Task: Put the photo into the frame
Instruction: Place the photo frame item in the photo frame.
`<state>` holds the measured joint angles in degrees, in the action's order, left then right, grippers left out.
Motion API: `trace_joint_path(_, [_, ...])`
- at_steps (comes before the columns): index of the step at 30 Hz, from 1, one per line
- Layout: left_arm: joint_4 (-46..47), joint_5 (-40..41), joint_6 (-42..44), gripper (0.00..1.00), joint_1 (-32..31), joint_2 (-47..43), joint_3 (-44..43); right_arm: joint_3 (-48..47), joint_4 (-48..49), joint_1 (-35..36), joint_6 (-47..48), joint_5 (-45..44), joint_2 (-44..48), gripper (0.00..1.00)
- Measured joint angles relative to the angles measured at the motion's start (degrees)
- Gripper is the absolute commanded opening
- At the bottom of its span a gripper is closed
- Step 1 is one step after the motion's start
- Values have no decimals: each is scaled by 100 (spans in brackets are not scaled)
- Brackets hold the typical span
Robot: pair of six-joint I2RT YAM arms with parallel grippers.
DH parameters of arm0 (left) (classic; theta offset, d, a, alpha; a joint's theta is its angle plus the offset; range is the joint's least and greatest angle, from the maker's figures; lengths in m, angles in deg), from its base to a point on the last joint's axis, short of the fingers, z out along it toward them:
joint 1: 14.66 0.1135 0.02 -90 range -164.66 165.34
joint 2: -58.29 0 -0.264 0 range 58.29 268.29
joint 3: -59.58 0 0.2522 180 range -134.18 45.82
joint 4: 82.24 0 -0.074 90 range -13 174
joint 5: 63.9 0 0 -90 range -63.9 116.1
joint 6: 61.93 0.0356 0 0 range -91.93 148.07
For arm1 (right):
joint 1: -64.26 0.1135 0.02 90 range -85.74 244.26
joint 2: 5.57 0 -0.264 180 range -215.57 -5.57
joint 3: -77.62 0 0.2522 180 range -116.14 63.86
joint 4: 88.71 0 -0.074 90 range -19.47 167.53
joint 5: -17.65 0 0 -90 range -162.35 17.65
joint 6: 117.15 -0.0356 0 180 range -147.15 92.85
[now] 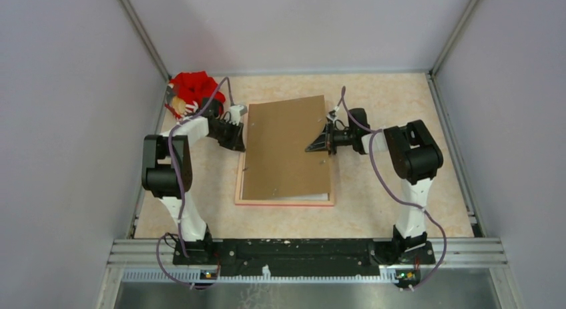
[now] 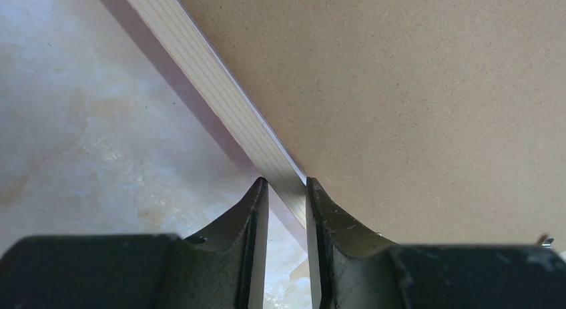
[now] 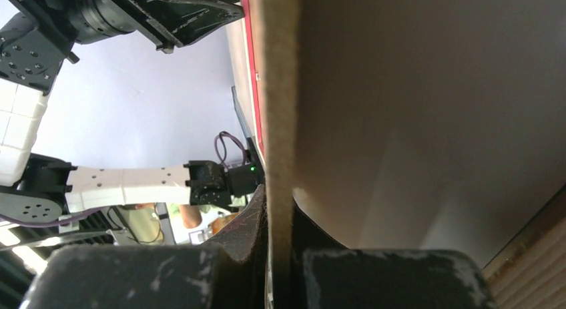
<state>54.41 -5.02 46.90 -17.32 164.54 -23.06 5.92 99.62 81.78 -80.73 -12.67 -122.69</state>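
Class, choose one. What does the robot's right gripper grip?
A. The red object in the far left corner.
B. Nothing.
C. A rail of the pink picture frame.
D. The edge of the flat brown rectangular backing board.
D: in the right wrist view the right gripper is shut on the thin edge of the flat brown rectangular backing board.

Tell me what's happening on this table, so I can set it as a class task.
The right pincer is clamped on the edge of the brown backing board, holding it slanted over the pink frame. The left pincer straddles the frame's left rail; whether it grips yet is unclear. The photo isn't plainly visible.
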Motion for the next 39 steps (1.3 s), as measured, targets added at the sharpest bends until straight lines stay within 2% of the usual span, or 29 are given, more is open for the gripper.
trace_joint_path(11, [13,-11,63,27,57,0,0,225,905,76,-723,-24,-11,0])
trace_joint_path(19, [-13,125,164,30,61,-37,-24,706,3377,120,-2437,55,-514,0])
trace_joint_path(22, [-46,210,232,29,59,-72,-24,739,3724,157,-2643,33,-597,0])
trace_joint_path(26, [-55,264,273,30,57,-109,13,732,3501,205,-2358,-37,-595,0])
trace_joint_path(34, [-109,293,348,29,46,-212,118,411,1624,247,-1051,-181,-175,0])
trace_joint_path(35, [-109,295,354,29,46,-212,118,369,1464,256,-938,-205,-101,2])
trace_joint_path(37, [-109,293,361,29,46,-212,118,345,1283,275,-807,-260,2,15])
trace_joint_path(39, [-109,293,361,29,46,-212,122,343,1126,295,-723,-391,42,19])
